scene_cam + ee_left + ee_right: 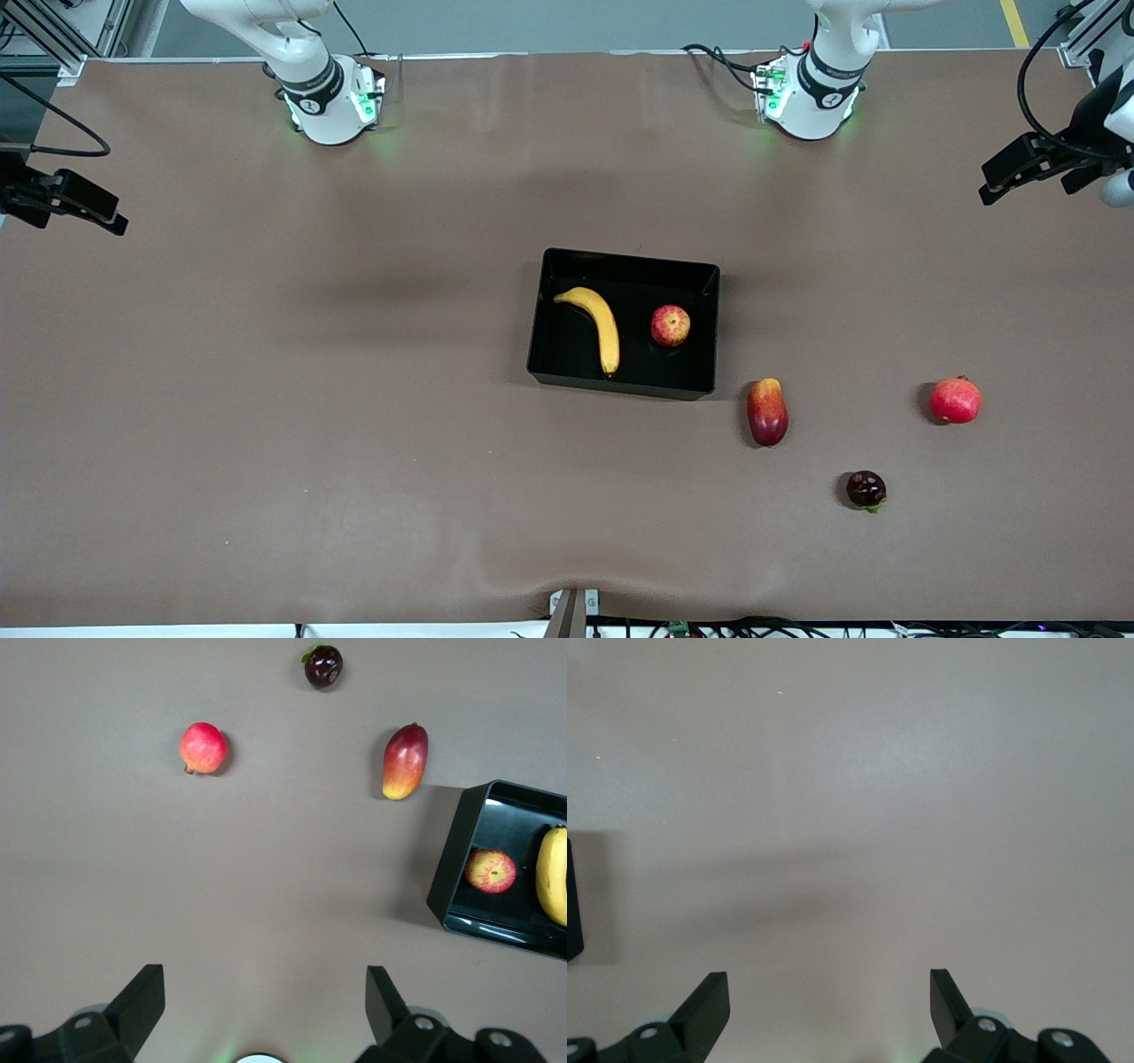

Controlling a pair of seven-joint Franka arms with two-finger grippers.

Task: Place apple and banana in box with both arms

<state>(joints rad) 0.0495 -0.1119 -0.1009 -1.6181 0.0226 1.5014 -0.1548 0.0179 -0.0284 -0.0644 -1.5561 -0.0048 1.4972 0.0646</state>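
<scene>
The banana point(595, 324) and the apple point(671, 325) both lie inside the box point(627, 264) at mid-table, apart from each other, so the task looks done. The left gripper point(261, 1001) hangs over bare table at its own end, fingers spread wide and empty; the right gripper point(828, 1005) hangs the same way at the other end, also apart and empty. Both arms wait. Should either fruit need moving, the banana probably handles as light and fairly stiff, best pinched across its middle; the apple looks smooth and round, likely to slip unless gripped across its widest part.
</scene>
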